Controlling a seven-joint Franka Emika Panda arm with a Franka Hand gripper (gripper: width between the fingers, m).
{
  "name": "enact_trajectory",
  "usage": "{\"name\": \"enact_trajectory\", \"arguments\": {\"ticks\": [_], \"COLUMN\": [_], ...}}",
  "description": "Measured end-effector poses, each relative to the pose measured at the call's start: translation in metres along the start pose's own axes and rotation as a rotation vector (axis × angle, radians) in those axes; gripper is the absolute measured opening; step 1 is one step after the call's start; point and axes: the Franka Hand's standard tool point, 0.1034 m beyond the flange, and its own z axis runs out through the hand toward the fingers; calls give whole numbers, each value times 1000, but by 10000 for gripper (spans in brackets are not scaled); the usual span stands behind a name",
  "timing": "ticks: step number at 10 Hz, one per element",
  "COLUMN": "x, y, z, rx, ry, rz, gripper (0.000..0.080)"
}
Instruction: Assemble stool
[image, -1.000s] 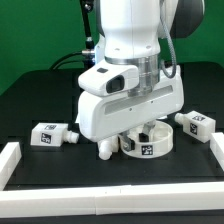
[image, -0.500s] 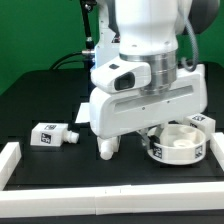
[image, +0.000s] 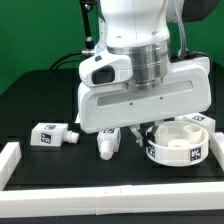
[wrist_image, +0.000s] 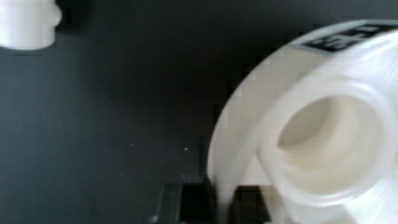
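Observation:
The stool's round white seat (image: 180, 145) is held just above the black table at the exterior view's right, hollow side up; it fills much of the wrist view (wrist_image: 311, 130). My gripper (wrist_image: 217, 205) is shut, its dark fingertips (wrist_image: 249, 205) right at the seat's outer rim. The rim is pinched. In the exterior view the fingertips show below the arm's white hand (image: 140, 95). One leg (image: 108, 145) lies just below the hand and shows in the wrist view too (wrist_image: 27, 22). Another leg (image: 50, 134) lies at the left, and a third (image: 205, 120) behind the seat.
White border rails run along the table's front (image: 110, 195) and left corner (image: 10, 160). A green backdrop stands behind the black table.
The hand swung toward the exterior view's right and the seat moved that way with it, from the middle to the right. The two legs on the left stayed put.

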Motion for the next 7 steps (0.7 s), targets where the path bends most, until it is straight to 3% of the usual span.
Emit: {"name": "enact_trajectory", "arguments": {"ticks": [2,3,4,5,7], "x": [8,25,43,41,40], "y": [5,6,0,-12,-12], "z": [5,11,14,23,28], "rx": [3,3,2,4,-43], "ry": [-3,3,12,-11,-12], "rz": [38,73,123,169,240], "gripper": [25,25,25,25,25]}}
